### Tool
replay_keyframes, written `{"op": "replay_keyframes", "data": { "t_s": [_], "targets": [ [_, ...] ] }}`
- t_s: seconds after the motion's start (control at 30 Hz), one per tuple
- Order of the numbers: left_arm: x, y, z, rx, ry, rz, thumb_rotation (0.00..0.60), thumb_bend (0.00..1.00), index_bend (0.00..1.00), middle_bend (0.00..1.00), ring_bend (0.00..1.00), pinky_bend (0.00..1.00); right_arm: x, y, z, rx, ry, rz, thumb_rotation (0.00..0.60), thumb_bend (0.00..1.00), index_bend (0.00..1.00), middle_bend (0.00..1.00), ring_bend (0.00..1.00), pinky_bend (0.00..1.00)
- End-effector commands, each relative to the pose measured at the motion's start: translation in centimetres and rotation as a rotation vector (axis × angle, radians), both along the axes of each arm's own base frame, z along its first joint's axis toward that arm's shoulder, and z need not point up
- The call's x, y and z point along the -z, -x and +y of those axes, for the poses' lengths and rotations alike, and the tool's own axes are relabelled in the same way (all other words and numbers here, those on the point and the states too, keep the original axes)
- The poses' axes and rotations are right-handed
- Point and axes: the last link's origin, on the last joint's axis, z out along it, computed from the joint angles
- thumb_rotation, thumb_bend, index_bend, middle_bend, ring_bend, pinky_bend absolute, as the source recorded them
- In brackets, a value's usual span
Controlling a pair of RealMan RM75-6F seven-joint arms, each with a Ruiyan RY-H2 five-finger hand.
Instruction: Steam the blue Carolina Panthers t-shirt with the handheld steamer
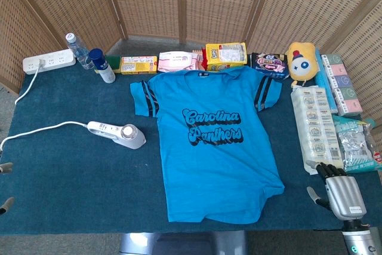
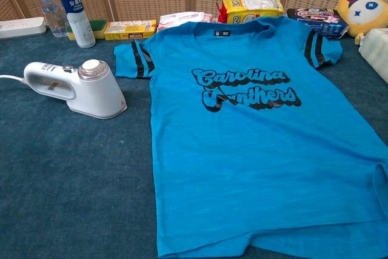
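Note:
The blue Carolina Panthers t-shirt [image 1: 215, 147] [image 2: 254, 150] lies flat and face up in the middle of the dark green table, collar toward the far edge. The white handheld steamer [image 1: 119, 134] [image 2: 79, 86] rests on the table just left of the shirt, untouched, its cord [image 1: 36, 131] trailing left. My right hand [image 1: 340, 192] hovers at the near right corner, right of the shirt's hem, fingers spread and holding nothing. Of my left hand [image 1: 5, 186] only two fingertips [image 1: 6, 204] show at the left edge, apart and holding nothing. Neither hand shows in the chest view.
A white power strip [image 1: 48, 61], a water bottle [image 1: 76, 49] and a blue-capped spray bottle [image 1: 102, 65] stand at the far left. Snack packs [image 1: 225, 56] line the far edge. A yellow plush [image 1: 301, 59] and long packets [image 1: 316, 126] lie along the right side.

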Motion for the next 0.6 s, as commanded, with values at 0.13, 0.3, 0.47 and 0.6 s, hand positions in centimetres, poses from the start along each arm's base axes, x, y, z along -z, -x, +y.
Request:
{"op": "replay_keyframes", "data": {
  "t_s": [0.13,0.3,0.47,0.6],
  "targets": [
    [0.3,0.0,0.3,-0.003,0.010,0.001,0.600,0.23,0.21,0.31,0.23,0.31,0.4,0.3,0.0,0.006,-0.016,-0.005,0.600,0.33,0.27,0.37,0.40,0.44],
    [-0.1,-0.5,1.0,0.026,0.004,0.016,0.600,0.23,0.21,0.31,0.23,0.31,0.8,0.2,0.1,-0.014,-0.036,-0.011,0.600,0.33,0.28,0.38,0.39,0.43],
    [-0.3,-1.0,1.6,0.048,0.009,0.022,0.600,0.23,0.21,0.31,0.23,0.31,1.3,0.2,0.3,-0.028,-0.066,-0.006,0.600,0.30,0.28,0.37,0.38,0.42],
    [-0.3,-2.0,2.8,0.091,0.020,0.033,0.600,0.23,0.21,0.31,0.23,0.31,2.7,0.4,0.5,-0.043,-0.125,0.018,0.600,0.25,0.27,0.36,0.35,0.40]
  ]
}}
